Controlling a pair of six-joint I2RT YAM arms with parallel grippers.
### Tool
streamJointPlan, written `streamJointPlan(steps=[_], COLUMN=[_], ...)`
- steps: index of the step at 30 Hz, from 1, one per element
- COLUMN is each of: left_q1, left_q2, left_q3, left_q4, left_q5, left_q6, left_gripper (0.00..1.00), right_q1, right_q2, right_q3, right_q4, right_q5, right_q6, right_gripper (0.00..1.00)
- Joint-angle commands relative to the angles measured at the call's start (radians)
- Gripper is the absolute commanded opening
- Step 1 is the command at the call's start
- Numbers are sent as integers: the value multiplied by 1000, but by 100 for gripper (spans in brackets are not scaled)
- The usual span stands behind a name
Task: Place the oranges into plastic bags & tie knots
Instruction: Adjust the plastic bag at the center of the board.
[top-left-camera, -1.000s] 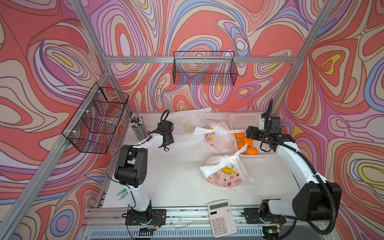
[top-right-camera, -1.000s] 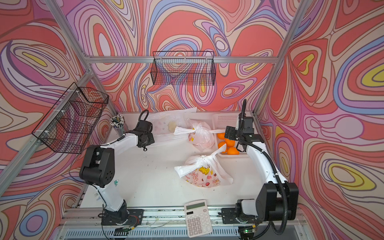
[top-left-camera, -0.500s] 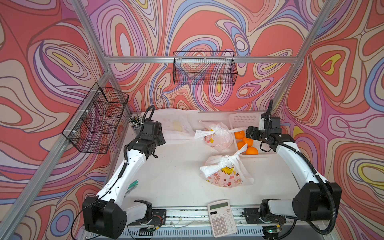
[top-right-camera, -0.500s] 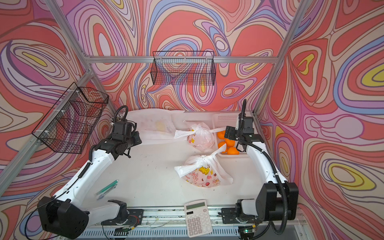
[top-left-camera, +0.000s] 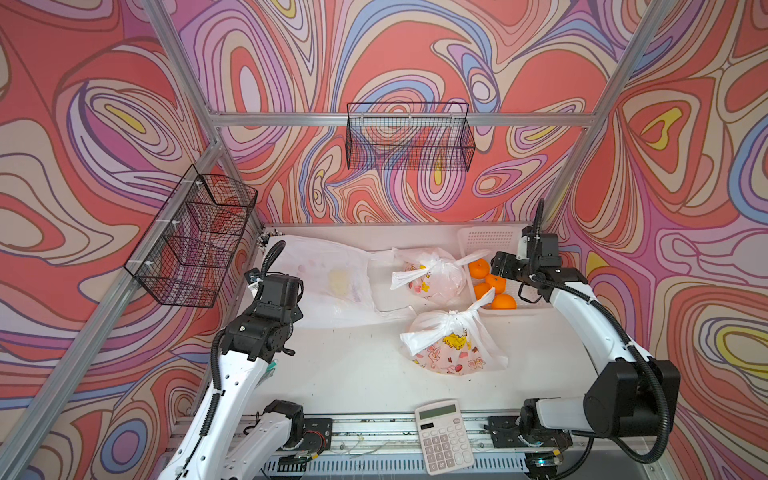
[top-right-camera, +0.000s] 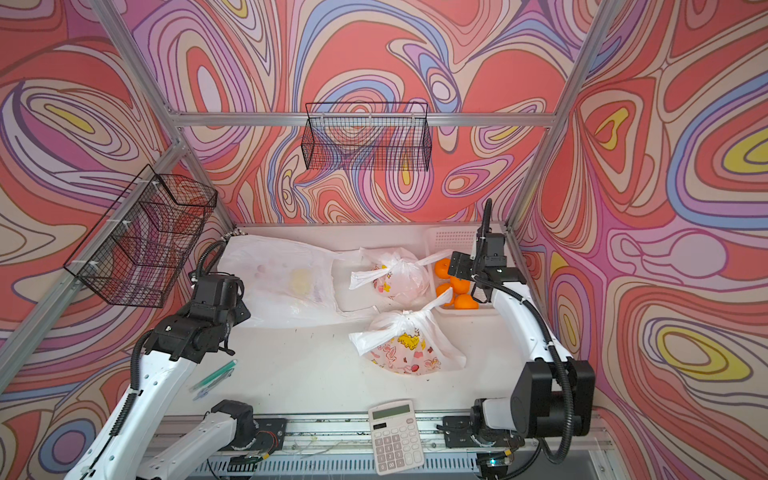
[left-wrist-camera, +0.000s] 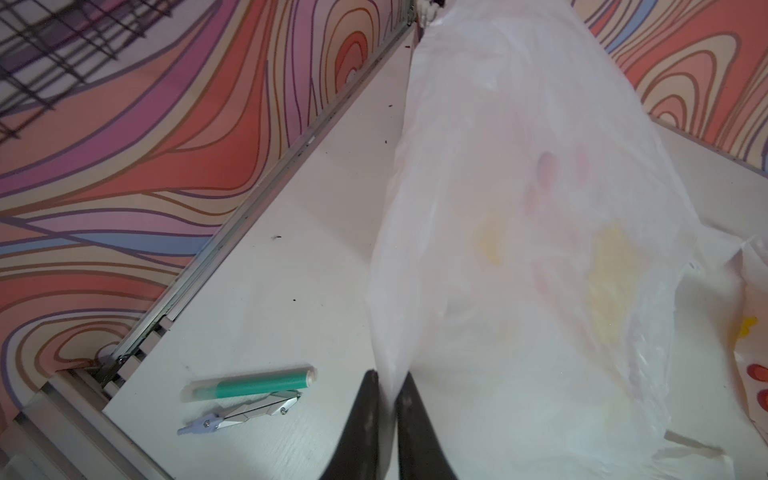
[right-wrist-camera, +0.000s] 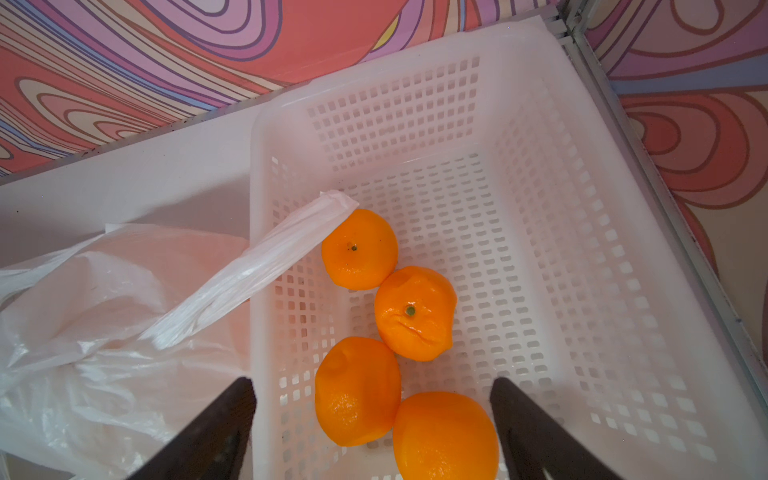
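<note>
An empty plastic bag (top-left-camera: 328, 282) (left-wrist-camera: 540, 208) lies spread flat at the back left of the table. My left gripper (left-wrist-camera: 388, 386) is shut on its near edge, and the film narrows to a point between the fingers. Two filled plastic bags, far (top-left-camera: 432, 276) and near (top-left-camera: 453, 349), have knots (top-left-camera: 457, 318) in their handles. Several oranges (right-wrist-camera: 413, 311) (top-left-camera: 496, 284) sit in the white perforated basket (right-wrist-camera: 415, 54). My right gripper (right-wrist-camera: 372, 384) hangs open just above the oranges, with nothing between its fingers.
One handle (right-wrist-camera: 257, 266) of the far tied bag drapes over the basket's rim. A green pen (left-wrist-camera: 249, 384) and a small silver tool (left-wrist-camera: 245, 413) lie beside the left fingers. A calculator (top-left-camera: 442, 436) sits at the front edge. Wire baskets (top-left-camera: 409, 137) (top-left-camera: 195, 241) hang on the walls.
My left arm has drawn back from the rear of the table toward the front left, with the empty bag's edge in its fingers. The right arm has stayed put.
</note>
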Motion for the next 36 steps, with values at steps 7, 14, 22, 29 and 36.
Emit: streamJointPlan(steps=[7, 14, 22, 29, 36], left_q1=[13, -168, -296, -309, -315], left_q2=[95, 253, 549, 794, 976], left_q3=[76, 132, 137, 242, 325], left_q4=[21, 92, 385, 409, 414], left_q5=[-38, 67, 323, 363, 427], left_q6=[129, 183, -36, -184, -208], left_gripper=[59, 62, 66, 69, 70], right_q1=[-3, -3, -3, -3, -3], right_q2=[2, -4, 10, 7, 15], right_q3=[11, 2, 5, -13, -23], right_q4=[-7, -7, -4, 0, 5], right_q5=[1, 2, -8, -11, -14], right_q6=[-12, -14, -17, -20, -19], right_gripper=[93, 93, 93, 93, 93])
